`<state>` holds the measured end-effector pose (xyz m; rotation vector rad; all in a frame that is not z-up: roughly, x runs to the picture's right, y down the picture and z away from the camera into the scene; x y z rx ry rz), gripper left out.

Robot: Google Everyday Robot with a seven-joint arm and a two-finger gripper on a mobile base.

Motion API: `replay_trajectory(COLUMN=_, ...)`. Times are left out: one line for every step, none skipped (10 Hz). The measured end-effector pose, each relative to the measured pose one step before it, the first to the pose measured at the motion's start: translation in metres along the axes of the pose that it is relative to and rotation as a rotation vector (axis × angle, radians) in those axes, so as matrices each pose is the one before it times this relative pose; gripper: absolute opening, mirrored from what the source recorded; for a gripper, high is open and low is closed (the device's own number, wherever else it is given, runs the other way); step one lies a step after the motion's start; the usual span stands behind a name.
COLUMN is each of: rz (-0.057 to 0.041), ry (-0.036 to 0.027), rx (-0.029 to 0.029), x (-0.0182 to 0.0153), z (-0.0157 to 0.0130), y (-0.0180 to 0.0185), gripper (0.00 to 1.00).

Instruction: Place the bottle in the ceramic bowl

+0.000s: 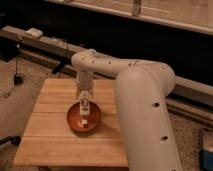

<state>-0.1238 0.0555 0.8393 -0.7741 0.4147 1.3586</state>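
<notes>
Gripper (85,103) hangs straight down off the big white arm (142,95), right over the ceramic bowl (75,120) on the wooden table (50,145). Directly beneath its fingertips the bottle (86,116) sits inside the bowl, white against orange glaze. Whether it grips the bottle — cannot tell.
</notes>
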Motion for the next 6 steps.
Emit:
replay_trajectory(rz=-0.01534, ry=-0.0053, rx=-0.0216, x=0.00204, z=-0.00133, y=0.00581, gripper=0.74)
replay_trajectory(rz=-0.00209, ry=-0.00057, rx=-0.00233, x=0.00029, z=-0.00006, y=-0.00011, gripper=0.74)
replay_trajectory(rz=0.00036, ry=-0.00048, rx=-0.00016, x=-0.00006, z=-0.0003, y=-0.00059, gripper=0.74)
replay_trajectory(rz=0.00017, ry=-0.00009, rx=-0.00007, x=-0.00002, z=-0.00002, y=-0.00022, gripper=0.74)
replay_trajectory(rz=-0.00052, ry=0.0001, rx=-0.00001, x=0.0, z=0.00006, y=0.00034, gripper=0.74)
replay_trajectory(rz=-0.00047, ry=0.00016, rx=0.00004, x=0.00003, z=0.00008, y=0.00029, gripper=0.74)
